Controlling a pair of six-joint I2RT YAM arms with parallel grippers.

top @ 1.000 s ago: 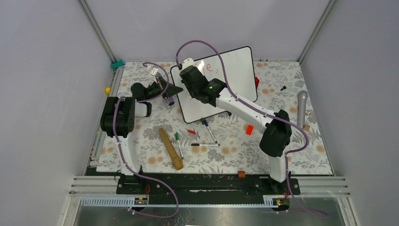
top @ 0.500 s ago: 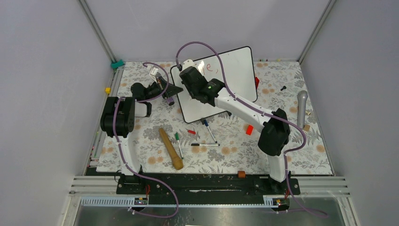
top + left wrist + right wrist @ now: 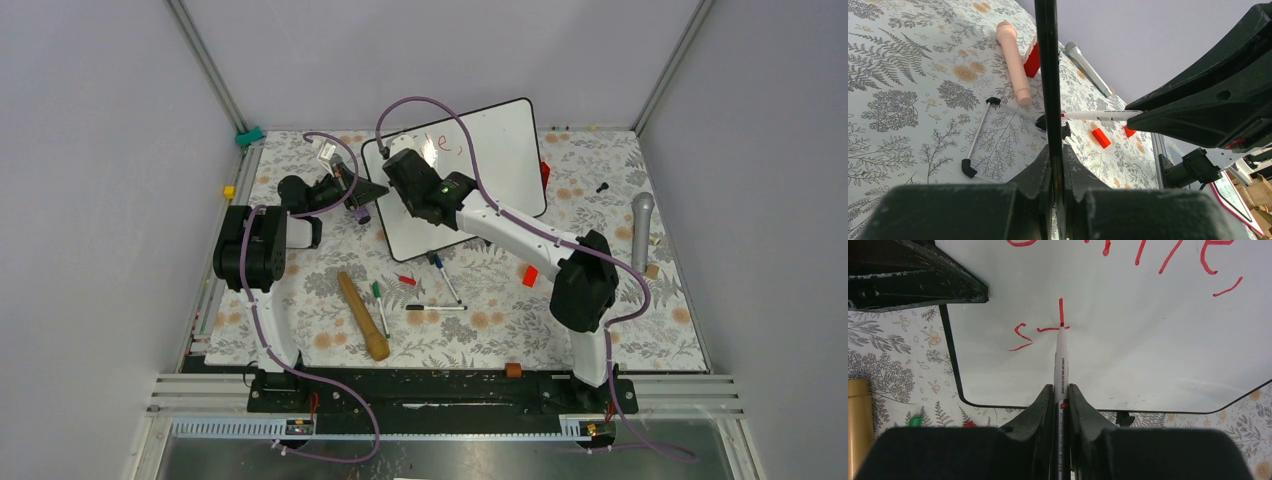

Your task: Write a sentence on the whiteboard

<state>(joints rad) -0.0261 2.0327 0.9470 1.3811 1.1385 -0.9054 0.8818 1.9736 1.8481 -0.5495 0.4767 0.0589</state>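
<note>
1. The whiteboard (image 3: 505, 150) lies in the upper middle of the top view, turned askew on the floral table and propped up at a slant. Its glossy face is open to the right arm, which reaches across it.
2. The left gripper (image 3: 372, 190) sits at the board's left edge with its jaws pressed together on the thin black frame. In the left wrist view that frame rises from between the fingers as a dark bar up the centre. We judge this hold steadies the board against the pen's push.
3. The right gripper (image 3: 1061, 390), at the bottom centre of its own view, is clamped on the marker (image 3: 1061, 357). The barrel points straight ahead so the tip meets the surface.
4. The sentence (image 3: 1020, 335) is only partly there. Red letters of the first line run along the top edge of the right wrist view. Left of centre the second line reads "st", and the tip touches the t's crossbar, so we judge most of that line remains.
</note>
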